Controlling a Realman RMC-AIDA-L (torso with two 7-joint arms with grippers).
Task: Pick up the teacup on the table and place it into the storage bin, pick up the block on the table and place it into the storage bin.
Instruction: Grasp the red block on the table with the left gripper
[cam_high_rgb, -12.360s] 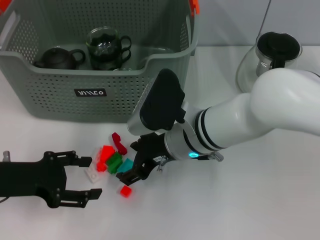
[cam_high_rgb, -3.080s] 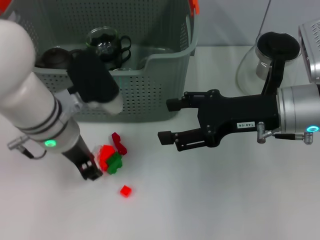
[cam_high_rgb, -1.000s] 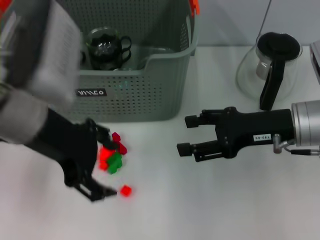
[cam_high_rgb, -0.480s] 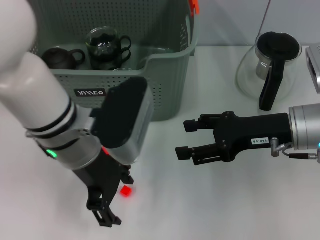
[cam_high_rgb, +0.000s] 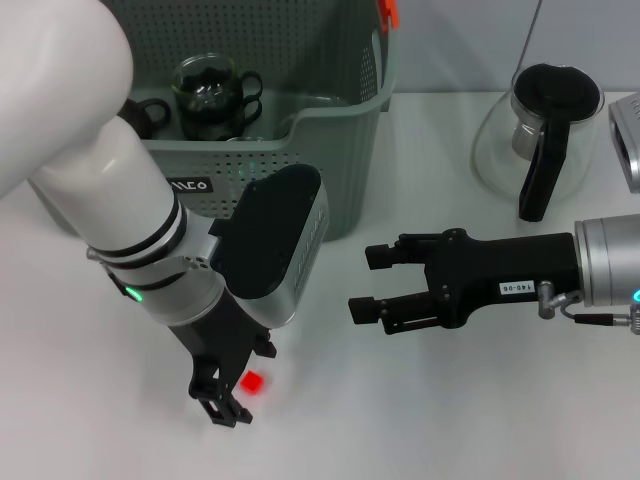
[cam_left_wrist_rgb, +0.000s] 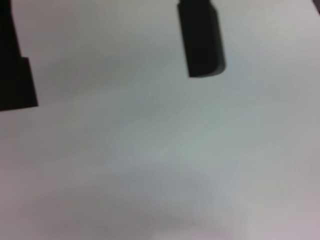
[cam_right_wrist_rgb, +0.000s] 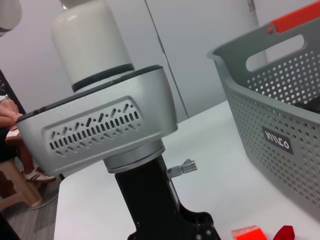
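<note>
A small red block (cam_high_rgb: 252, 381) lies on the white table. My left gripper (cam_high_rgb: 223, 401) points down just beside it, open; its dark fingers (cam_left_wrist_rgb: 201, 40) stand wide apart over bare table with nothing between them. My right gripper (cam_high_rgb: 367, 284) hovers open and empty over the table's middle. The grey-green storage bin (cam_high_rgb: 330, 150) stands at the back, with stacked glass teacups (cam_high_rgb: 205, 90) inside. The other blocks are hidden behind my left arm.
A glass jug (cam_high_rgb: 543, 125) with a black lid and handle stands at the back right. A dark teapot (cam_high_rgb: 150, 110) peeks out in the bin behind my left arm. The right wrist view shows the left wrist housing (cam_right_wrist_rgb: 100, 130) and the bin wall (cam_right_wrist_rgb: 280, 115).
My left arm has swung over the block pile and now hides it, with its gripper lowered beside the small red block. The right gripper has risen and moved sideways.
</note>
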